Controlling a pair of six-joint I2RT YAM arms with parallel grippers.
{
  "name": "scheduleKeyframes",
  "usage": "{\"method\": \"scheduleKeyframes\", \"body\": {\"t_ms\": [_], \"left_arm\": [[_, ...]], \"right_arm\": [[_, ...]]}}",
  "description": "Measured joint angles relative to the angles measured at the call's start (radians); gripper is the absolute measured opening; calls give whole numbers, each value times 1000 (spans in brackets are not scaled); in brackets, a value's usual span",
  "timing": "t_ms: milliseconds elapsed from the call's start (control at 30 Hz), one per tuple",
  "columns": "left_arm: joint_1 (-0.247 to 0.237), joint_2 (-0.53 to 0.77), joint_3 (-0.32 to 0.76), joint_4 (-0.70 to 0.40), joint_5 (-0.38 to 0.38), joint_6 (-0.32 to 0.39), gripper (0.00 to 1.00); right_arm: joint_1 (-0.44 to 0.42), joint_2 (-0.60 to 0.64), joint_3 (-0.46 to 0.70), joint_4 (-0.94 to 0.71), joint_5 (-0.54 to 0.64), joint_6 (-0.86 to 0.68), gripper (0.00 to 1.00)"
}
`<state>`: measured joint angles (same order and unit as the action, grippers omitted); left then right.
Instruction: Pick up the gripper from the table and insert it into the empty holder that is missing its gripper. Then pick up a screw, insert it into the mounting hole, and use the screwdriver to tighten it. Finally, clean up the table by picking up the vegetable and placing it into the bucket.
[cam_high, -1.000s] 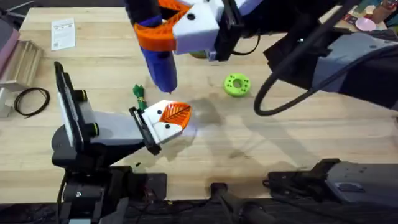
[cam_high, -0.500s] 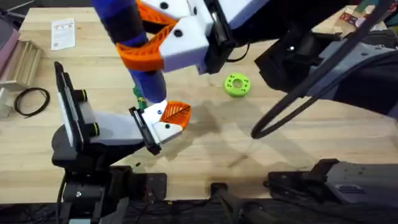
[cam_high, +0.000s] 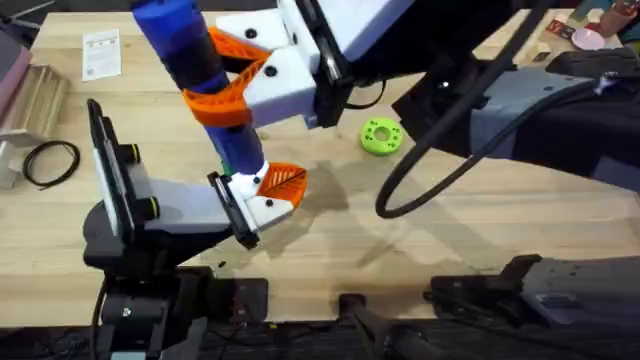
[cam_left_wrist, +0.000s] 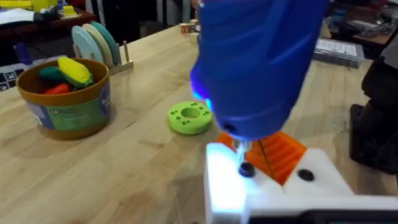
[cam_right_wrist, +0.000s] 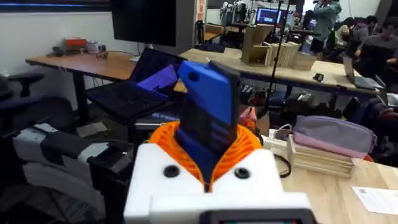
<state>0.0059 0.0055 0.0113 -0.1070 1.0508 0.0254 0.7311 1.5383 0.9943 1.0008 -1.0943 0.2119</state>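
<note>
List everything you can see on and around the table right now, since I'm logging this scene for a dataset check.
screwdriver: one, bright blue, held upright over the holder, bit down at a screw.
gripper: one, orange, ribbed, seated in the holder.
holder: one, white, on the left arm's jaw, mid-table.
screw: one, dark, in the holder's face under the bit.
vegetable: one, dark green, mostly hidden behind the screwdriver.
bucket: one, olive with a brown rim, holding red, yellow and green toys, beyond the disc.
disc: one, bright green with holes, right of centre.
cable loop: one, black, far left.
paper card: one, white, upper left.
right gripper: white with orange pads, clamped on the screwdriver.
left gripper: carries the holder.
</note>
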Motion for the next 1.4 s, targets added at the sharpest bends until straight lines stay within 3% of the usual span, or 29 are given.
{"method": "scheduleKeyframes", "body": {"t_ms": [1400], "left_arm": [[0, 0, 0, 0, 0, 0, 4]], "right_arm": [[12, 0, -1, 16, -48, 4, 22]]}}
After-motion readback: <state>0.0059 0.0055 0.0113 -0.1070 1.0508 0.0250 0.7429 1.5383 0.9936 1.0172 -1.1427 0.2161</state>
